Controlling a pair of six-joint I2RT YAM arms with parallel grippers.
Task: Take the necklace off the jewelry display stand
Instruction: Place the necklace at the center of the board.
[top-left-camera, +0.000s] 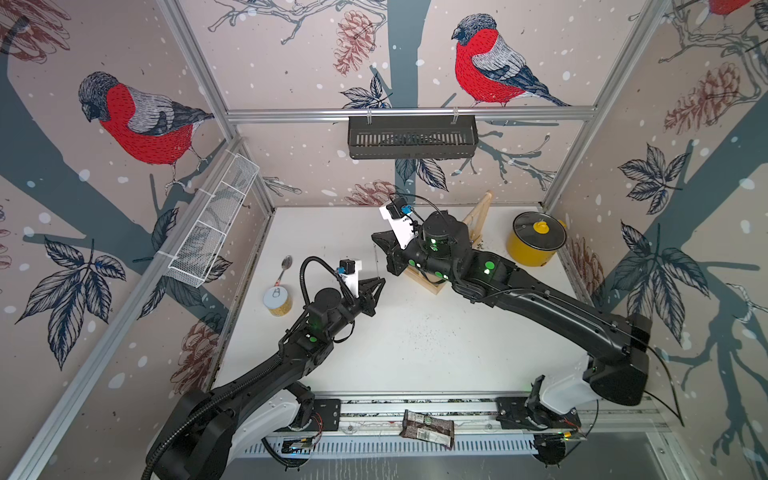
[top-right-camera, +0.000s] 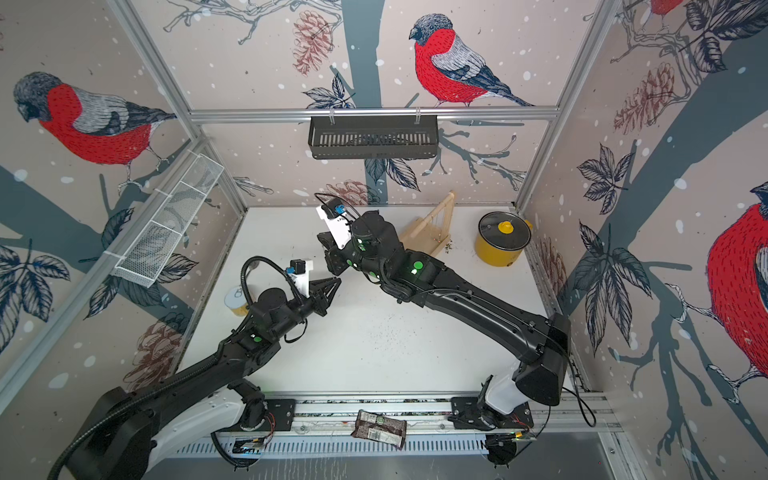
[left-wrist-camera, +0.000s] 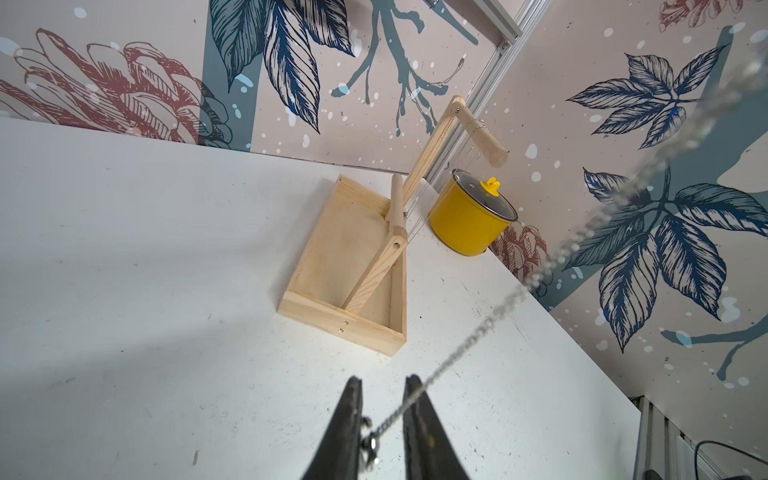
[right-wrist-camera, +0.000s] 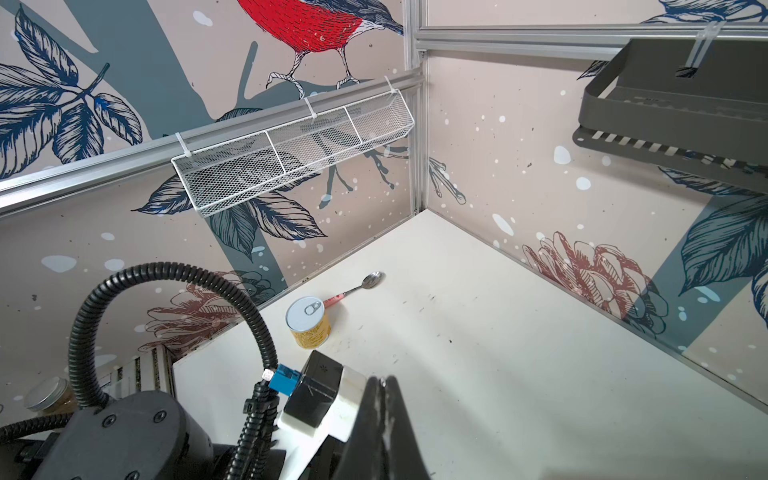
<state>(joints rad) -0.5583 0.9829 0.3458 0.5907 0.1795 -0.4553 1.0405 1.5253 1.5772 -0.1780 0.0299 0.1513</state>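
Observation:
The pale wooden jewelry display stand (left-wrist-camera: 345, 257) sits near the back right, its post and crossbar (left-wrist-camera: 484, 137) rising above the tray base; in both top views my right arm partly covers the stand (top-left-camera: 482, 212) (top-right-camera: 432, 228). A thin silver necklace (top-left-camera: 377, 262) hangs clear of the stand, straight down from my right gripper (top-left-camera: 375, 239) (right-wrist-camera: 382, 379), which is shut on its upper part. The necklace (left-wrist-camera: 457, 353) runs down between the fingers of my left gripper (left-wrist-camera: 383, 380) (top-left-camera: 381, 282). Those fingers stand narrowly apart, with the clasp end resting against one of them. Other fine chains (left-wrist-camera: 478, 124) stay on the crossbar.
A yellow lidded pot (top-left-camera: 534, 245) stands right of the stand by the back corner. A tin can (top-left-camera: 277, 300) and a spoon (top-left-camera: 286, 266) lie at the left. A white mesh basket (top-left-camera: 212, 224) and a black shelf (top-left-camera: 411, 137) hang on the walls. A wrapper (top-left-camera: 428, 428) lies on the front rail.

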